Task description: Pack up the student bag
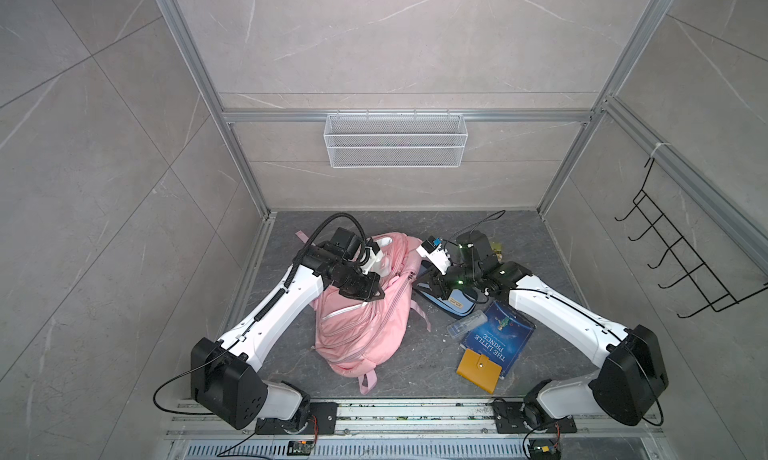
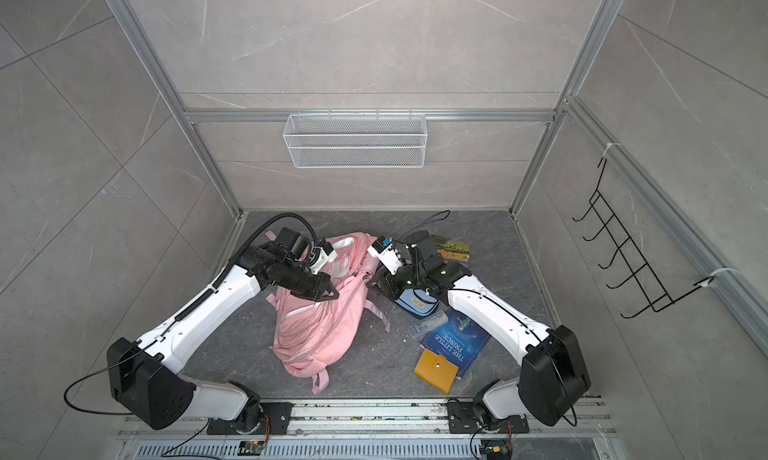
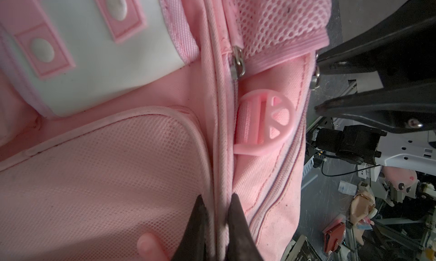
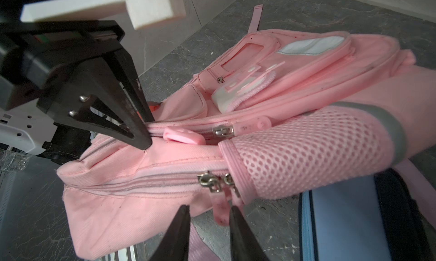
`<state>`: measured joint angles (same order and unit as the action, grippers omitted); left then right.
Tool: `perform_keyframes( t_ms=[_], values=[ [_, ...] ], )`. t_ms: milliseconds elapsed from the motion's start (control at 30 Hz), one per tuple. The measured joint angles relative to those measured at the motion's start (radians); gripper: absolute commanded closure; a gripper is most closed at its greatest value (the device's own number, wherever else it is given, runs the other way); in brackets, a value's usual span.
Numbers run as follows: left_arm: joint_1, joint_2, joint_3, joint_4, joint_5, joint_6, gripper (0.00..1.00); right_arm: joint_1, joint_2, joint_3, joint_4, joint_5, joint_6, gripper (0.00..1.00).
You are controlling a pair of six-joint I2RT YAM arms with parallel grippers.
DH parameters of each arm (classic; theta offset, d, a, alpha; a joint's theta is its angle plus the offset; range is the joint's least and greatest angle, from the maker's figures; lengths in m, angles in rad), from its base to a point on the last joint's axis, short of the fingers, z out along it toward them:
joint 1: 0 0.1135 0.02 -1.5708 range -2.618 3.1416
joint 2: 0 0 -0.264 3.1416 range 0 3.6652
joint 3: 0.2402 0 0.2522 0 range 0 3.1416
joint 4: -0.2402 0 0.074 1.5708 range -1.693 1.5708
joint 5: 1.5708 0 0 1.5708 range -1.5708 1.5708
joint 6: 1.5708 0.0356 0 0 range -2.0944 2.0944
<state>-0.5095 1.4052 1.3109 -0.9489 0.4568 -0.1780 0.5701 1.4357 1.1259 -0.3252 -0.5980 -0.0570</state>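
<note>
Showing the student bag (image 1: 361,333) slumped on the dark stone floor (image 1: 415,370) between the two arms, left of the middle in both top views, front pockets upward and one strap end trailing toward the near rail. Caught the left gripper (image 3: 218,215) bearing down on the bag's upper part, jaws clamped together on a ridge of pale piping (image 3: 221,153) beside the mesh front pocket (image 3: 106,177) — fabric pinched up between the black fingertips in the left wrist view. Registered, farther along that same seam, a round pink buckle (image 3: 266,120) and a metal zip slider (image 3: 237,64), and across the seam a white flap (image 3: 106,59) with pink tabs. Placed the right gripper (image 4: 210,210) low at the bag's side edge, next to the netted side pocket (image 4: 306,153), with jaws apart and a pink zip pull tab (image 4: 219,211) hanging in the gap, close to one finger yet not clamped; contact with that finger impossible to tell. Located the light-blue and navy pencil case (image 1: 451,302) just beside the bag, beneath the right wrist. Ranged nearer the rail, apart from the bag, a clear plastic box (image 1: 466,324) against the far edge of a blue book (image 1: 500,337) titled THE LITTLE PRINCE, and a mustard wallet (image 1: 478,370) with a snap overlapping the book's near corner. Included on the back wall a white mesh basket (image 1: 395,140) and on the right-hand wall a black wire hook rack (image 1: 681,239) — both well above the floor.
</note>
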Motion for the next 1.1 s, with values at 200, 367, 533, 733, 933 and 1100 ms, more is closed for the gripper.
perform_keyframes(
  t_ms=[200,367,533,733,933,1100],
  values=[
    [0.0,0.0,0.0,-0.001,0.001,0.0,1.0,0.0,0.031,0.005,0.0,-0.008,-0.003,0.67],
    [0.002,0.0,0.0,-0.002,0.004,0.0,1.0,0.0,0.058,0.019,-0.001,-0.018,-0.015,0.69],
    [0.006,0.0,0.0,-0.003,0.01,0.0,1.0,0.0,0.077,0.029,0.005,-0.033,-0.015,0.72],
    [0.006,0.0,0.0,-0.004,0.014,0.0,1.0,0.0,0.088,0.032,0.007,-0.058,-0.015,0.66],
    [0.006,0.0,0.0,-0.005,0.017,0.0,1.0,0.0,0.1,0.033,0.008,-0.074,-0.02,0.7],
    [0.006,0.0,0.0,-0.005,0.018,0.0,1.0,0.0,0.112,0.034,0.008,-0.088,-0.028,0.86]
  ],
)
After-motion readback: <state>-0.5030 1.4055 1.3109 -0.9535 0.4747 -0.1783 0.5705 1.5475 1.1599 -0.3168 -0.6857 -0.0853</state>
